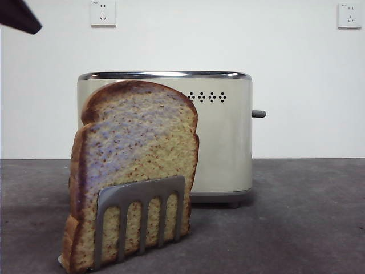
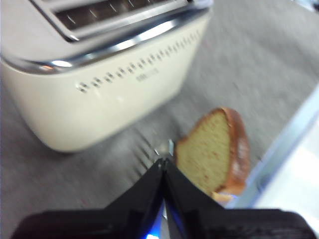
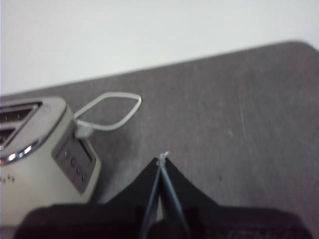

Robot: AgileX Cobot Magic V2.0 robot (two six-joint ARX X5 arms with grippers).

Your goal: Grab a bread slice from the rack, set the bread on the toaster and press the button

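Note:
The slice of bread (image 1: 134, 165) stands upright in the steel rack (image 1: 140, 214) at the front left, tan with a dark crust. Right behind it is the cream toaster (image 1: 225, 142), its lever (image 1: 259, 113) sticking out on the right end. In the left wrist view my left gripper (image 2: 163, 163) hovers shut and empty above the table, close to the bread (image 2: 212, 149) and the rack's tines (image 2: 144, 152), with the toaster (image 2: 99, 94) and its open slots beyond. My right gripper (image 3: 162, 160) is shut and empty over bare table beside the toaster's button end (image 3: 75, 162).
A white cable (image 3: 112, 112) loops on the dark grey table behind the toaster. One black arm tip (image 1: 20, 16) shows in the front view's top left corner. Two wall sockets (image 1: 102, 12) sit high on the white wall.

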